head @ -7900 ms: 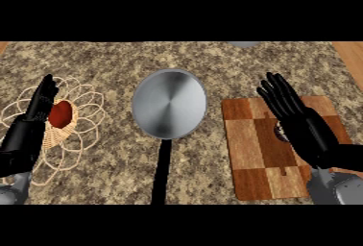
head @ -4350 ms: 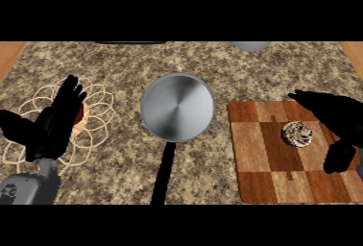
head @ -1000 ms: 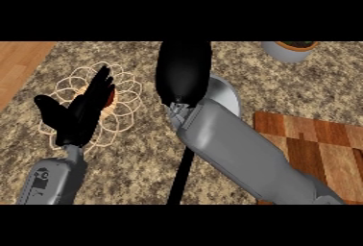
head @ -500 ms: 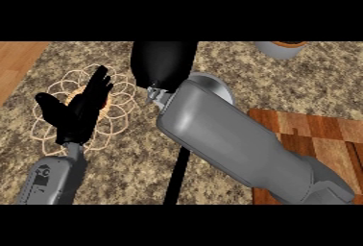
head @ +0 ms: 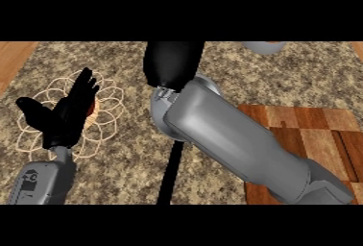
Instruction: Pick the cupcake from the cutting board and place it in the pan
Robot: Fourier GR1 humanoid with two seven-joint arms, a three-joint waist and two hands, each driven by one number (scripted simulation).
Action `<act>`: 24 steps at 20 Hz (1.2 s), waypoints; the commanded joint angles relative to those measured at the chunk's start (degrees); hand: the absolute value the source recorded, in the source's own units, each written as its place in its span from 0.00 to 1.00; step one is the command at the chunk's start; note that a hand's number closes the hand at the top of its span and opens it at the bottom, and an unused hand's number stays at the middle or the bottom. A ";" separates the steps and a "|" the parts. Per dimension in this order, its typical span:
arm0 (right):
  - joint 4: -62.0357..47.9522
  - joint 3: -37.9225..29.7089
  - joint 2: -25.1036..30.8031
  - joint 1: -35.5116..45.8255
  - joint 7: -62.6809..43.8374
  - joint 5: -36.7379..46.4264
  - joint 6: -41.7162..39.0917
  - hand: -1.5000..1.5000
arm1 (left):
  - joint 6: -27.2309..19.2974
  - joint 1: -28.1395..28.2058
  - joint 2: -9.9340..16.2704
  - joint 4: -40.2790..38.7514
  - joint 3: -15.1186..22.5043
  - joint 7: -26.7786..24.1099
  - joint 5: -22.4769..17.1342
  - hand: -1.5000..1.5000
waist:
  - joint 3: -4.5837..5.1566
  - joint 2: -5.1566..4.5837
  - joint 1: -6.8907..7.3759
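Note:
My right forearm [head: 234,139] crosses the view from the lower right to the upper centre. It ends in my right hand [head: 174,60], a black mass above the middle of the counter. The forearm covers the middle of the pan; the pan's left side and upper right rim show, and its black handle [head: 169,178] sticks out below. The wooden cutting board [head: 319,129] lies at the right, partly under the arm. No cupcake shows anywhere, and what the right hand holds is hidden. My left hand [head: 67,113] stands open at the left, fingers up.
A wire basket [head: 106,103] with something red in it lies under and behind the left hand. A grey bowl [head: 266,46] sits at the top right edge. The counter is speckled stone, with a wooden strip [head: 14,57] at the far left.
The right forearm has swung a little to the right over the pan, and its hand stays at the top centre. The left hand has not moved.

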State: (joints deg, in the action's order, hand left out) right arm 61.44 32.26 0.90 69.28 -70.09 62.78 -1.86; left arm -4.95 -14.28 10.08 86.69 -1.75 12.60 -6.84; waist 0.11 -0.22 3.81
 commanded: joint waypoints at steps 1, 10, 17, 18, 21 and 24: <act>-0.63 0.90 -0.86 -2.26 -11.00 0.53 6.57 1.00 | -0.61 3.27 -0.15 2.53 0.28 -0.53 0.75 0.50 | -0.08 0.21 -1.29; -9.96 -1.35 -0.87 -12.55 4.54 -0.31 23.17 1.00 | 1.77 1.22 1.85 1.36 -2.07 1.52 -1.62 0.50 | -0.10 -0.33 -1.96; -17.70 -4.88 -0.88 -15.74 1.93 -5.40 30.50 1.00 | 0.94 3.44 -0.26 2.61 0.16 -0.58 0.19 0.50 | -0.12 -0.86 -0.56; -16.97 -5.24 -0.88 -17.56 1.94 -6.03 30.77 0.00 | 0.24 2.15 0.44 3.67 -0.58 2.30 -0.18 0.50 | -0.16 -0.41 -1.44; -18.54 -6.63 -0.88 -19.10 7.01 -11.23 32.35 0.00 | 0.09 3.91 -0.72 2.30 -0.05 -1.17 0.88 0.50 | -0.13 -0.44 -1.59; -21.18 -6.38 -0.88 -19.04 11.66 -15.11 35.74 0.00 | 0.01 0.44 -0.28 1.36 -1.12 1.05 0.00 0.50 | -0.15 -0.43 -1.87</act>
State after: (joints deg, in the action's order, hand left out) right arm 42.79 26.77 0.40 51.47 -57.74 51.84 27.10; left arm -4.35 -11.36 10.22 89.77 -2.68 13.23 -7.15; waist -0.02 -0.61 2.41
